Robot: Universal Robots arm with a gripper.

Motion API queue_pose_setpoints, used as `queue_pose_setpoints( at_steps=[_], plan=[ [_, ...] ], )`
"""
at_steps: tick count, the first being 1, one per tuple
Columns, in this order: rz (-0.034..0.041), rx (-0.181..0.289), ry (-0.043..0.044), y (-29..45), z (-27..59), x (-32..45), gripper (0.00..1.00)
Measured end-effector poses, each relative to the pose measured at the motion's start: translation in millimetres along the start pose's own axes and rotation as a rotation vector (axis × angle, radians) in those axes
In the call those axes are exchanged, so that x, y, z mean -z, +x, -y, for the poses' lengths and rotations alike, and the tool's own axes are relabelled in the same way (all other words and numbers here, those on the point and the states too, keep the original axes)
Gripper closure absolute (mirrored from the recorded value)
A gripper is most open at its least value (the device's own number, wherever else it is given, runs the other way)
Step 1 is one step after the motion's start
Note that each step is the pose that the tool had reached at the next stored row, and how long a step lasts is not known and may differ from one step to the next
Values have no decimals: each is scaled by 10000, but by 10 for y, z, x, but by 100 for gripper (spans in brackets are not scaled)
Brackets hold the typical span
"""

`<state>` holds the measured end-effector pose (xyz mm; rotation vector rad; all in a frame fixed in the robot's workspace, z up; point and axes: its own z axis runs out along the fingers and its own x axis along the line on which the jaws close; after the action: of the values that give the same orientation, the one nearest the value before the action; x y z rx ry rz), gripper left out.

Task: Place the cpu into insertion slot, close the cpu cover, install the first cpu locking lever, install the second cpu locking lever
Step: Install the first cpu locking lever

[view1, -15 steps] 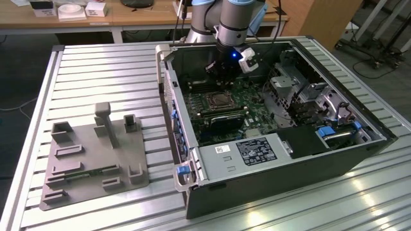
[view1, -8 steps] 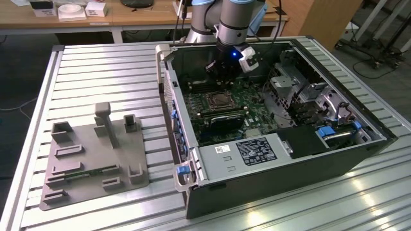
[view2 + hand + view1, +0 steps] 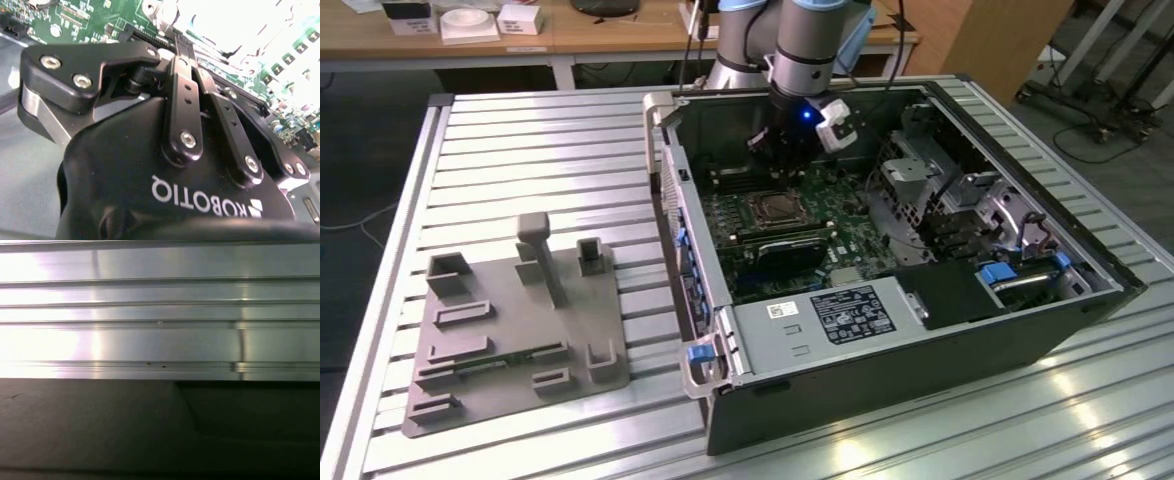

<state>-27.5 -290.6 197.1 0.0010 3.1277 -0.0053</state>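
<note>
1. Grey plastic fixture tray (image 3: 507, 340) lies on the slatted aluminium table (image 3: 520, 140), well apart from the gripper (image 3: 781, 150) on the exterior view's left. It plays no part in the work at this moment.
2. The open computer case (image 3: 720, 400) has its near wall (image 3: 670, 170) standing close beside the gripper on that same side. By my judgement, any sideways move should be kept small so the arm does not brush this wall.
3. The gripper hangs inside the case, low over the green circuit board (image 3: 834, 205). It is closed, but I cannot tell whether it has hold of anything.
4. The insertion slot (image 3: 774, 210), dark and ringed with silver metal, sits just beside the gripper, a little nearer the camera in the exterior view. Whether the cpu is already in it, and whether the cpu cover is down, I cannot tell from here.
5. Judged from this closeness, the work in hand is at the socket. Doing it well calls for a square, level approach and light pressure, since a tilted chip or a forced plate could harm the contacts.
6. The long black memory slots (image 3: 781, 240) lie just past the socket from the gripper and are best left untouched.
7. The metal drive cage (image 3: 921, 170) stands near the gripper on the exterior view's right, and the black-labelled silver-grey box (image 3: 854, 312) lies well apart, toward the case front.
</note>
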Motion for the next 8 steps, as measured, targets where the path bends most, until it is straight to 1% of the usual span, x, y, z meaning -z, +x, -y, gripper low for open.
queue_pose_setpoints(
  at_steps=[2,8],
  plan=[
    [-1,1,33,0,1,-1,90],
    [-1,0,34,0,0,28,90]
  ],
)
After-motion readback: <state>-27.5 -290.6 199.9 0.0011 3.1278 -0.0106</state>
